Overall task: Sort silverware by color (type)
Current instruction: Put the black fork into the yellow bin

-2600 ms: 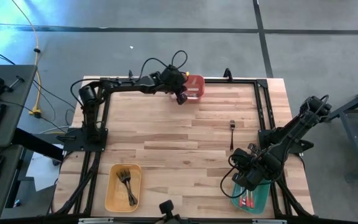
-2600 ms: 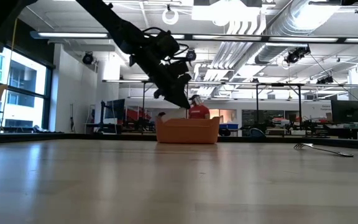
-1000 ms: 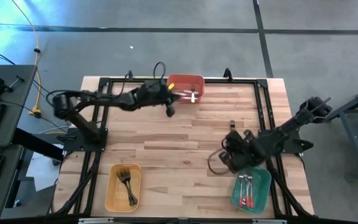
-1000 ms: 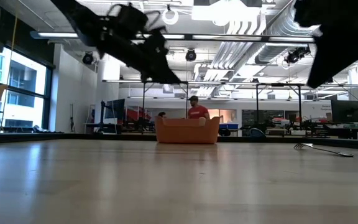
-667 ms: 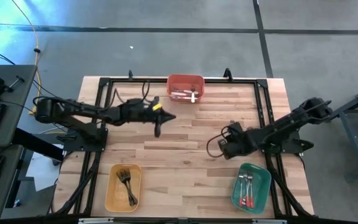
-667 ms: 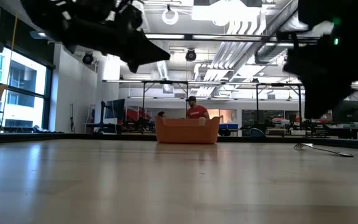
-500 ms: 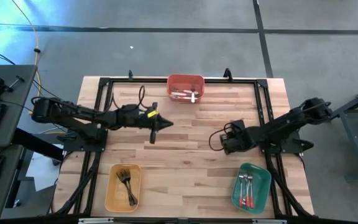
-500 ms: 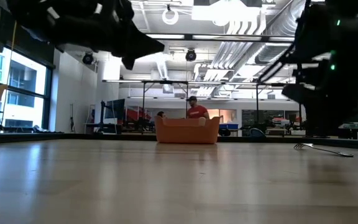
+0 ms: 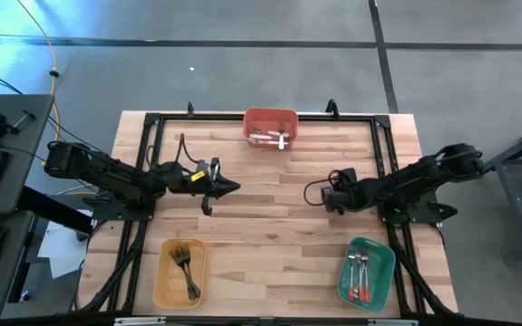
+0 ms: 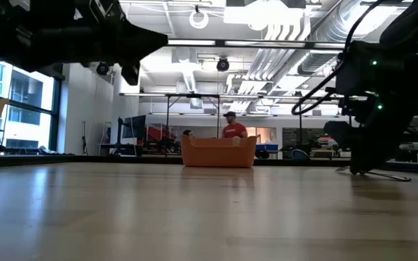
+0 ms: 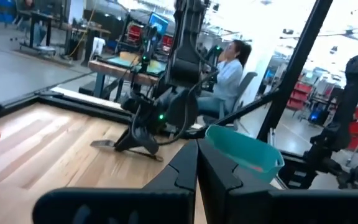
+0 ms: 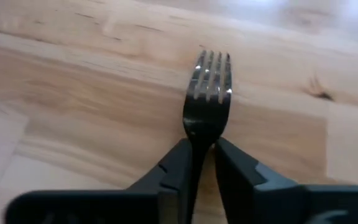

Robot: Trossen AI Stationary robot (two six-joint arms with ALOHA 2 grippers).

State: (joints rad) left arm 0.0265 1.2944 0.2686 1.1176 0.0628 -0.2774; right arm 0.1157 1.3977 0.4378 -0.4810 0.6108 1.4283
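Silverware sorting nears its end. On the left, the left pincer (image 9: 208, 187), pressed together and empty, has pulled back from the red bin (image 9: 270, 127) to hang over the worktop (image 9: 270, 226) above the yellow bin (image 9: 179, 272). On the right, the right pincer (image 12: 202, 163) has swung away from the green bin (image 9: 366, 276) and come down on the last loose fork (image 12: 207, 93), its fingers (image 12: 174, 163) closing on the dark handle. That fork probably belongs with the dark forks in the yellow bin.
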